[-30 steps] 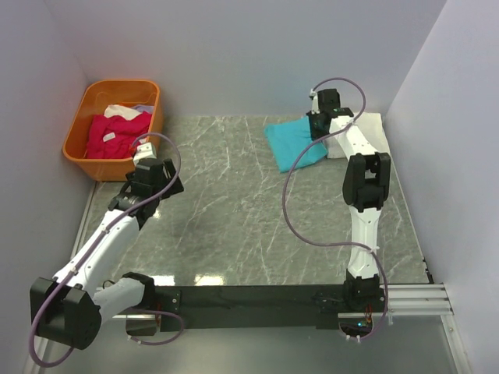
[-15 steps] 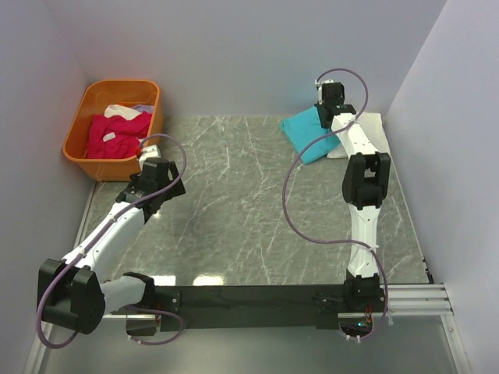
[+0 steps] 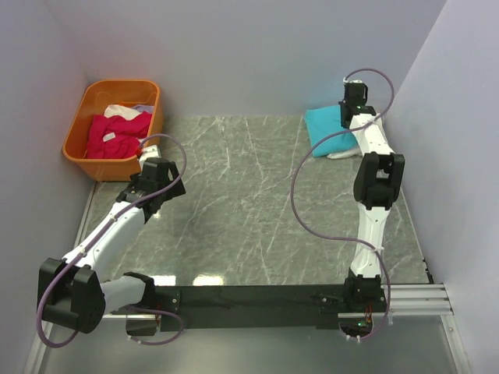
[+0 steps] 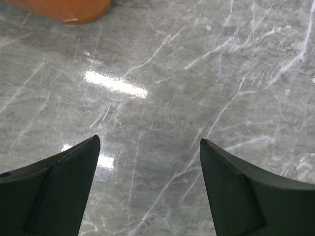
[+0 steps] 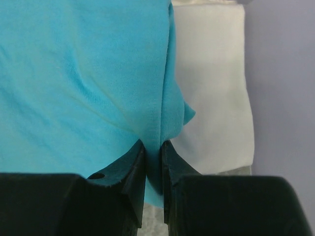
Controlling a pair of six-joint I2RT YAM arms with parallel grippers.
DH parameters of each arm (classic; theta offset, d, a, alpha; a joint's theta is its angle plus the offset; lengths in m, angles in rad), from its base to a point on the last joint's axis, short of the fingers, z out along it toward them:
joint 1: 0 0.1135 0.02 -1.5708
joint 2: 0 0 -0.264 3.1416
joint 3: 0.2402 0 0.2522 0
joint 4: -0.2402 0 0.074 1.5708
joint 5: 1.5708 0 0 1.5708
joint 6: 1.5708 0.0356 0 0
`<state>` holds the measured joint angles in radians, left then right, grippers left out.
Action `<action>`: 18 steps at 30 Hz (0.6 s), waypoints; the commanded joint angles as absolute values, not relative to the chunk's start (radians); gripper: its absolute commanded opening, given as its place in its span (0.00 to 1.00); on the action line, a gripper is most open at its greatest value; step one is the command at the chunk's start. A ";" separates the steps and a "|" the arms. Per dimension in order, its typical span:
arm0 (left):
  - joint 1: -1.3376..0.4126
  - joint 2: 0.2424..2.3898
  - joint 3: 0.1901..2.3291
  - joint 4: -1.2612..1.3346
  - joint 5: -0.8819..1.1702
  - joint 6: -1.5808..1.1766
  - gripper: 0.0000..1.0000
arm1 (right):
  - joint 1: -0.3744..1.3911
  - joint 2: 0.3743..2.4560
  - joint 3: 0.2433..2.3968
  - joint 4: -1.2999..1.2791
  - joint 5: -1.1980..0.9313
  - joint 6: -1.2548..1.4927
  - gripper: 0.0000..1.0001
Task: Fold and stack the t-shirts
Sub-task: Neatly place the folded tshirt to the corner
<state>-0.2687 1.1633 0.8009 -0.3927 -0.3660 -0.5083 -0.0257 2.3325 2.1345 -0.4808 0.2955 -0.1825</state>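
One thin pinch carries the job: at the far right corner of the worktop (image 3: 249,202), the right hand (image 5: 153,147) nips a fold of the teal t-shirt (image 5: 74,73), which overlaps the white t-shirt (image 5: 211,88); a slip would spill the fold. The left hand (image 4: 147,142) hovers spread, empty.

Bright overhead light w/ glare on table (image 4: 115,84), pics sharp.

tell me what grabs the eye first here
The turquoise t-shirt in the far right corner stands out first, pinched by the right gripper and lying partly over a white t-shirt. Next comes the orange basket at far left holding magenta t-shirts, while the left gripper hangs open above the marble table.
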 commanded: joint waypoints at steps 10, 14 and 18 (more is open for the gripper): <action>-0.265 1.173 0.807 -0.371 -0.388 -0.488 0.88 | -0.090 2.250 2.138 -0.379 0.301 -0.167 0.00; -0.265 1.180 0.808 -0.373 -0.387 -0.486 0.88 | -0.113 2.250 2.138 -0.376 0.287 -0.163 0.00; -0.265 1.183 0.807 -0.371 -0.385 -0.486 0.88 | -0.135 2.256 2.137 -0.376 0.281 -0.164 0.00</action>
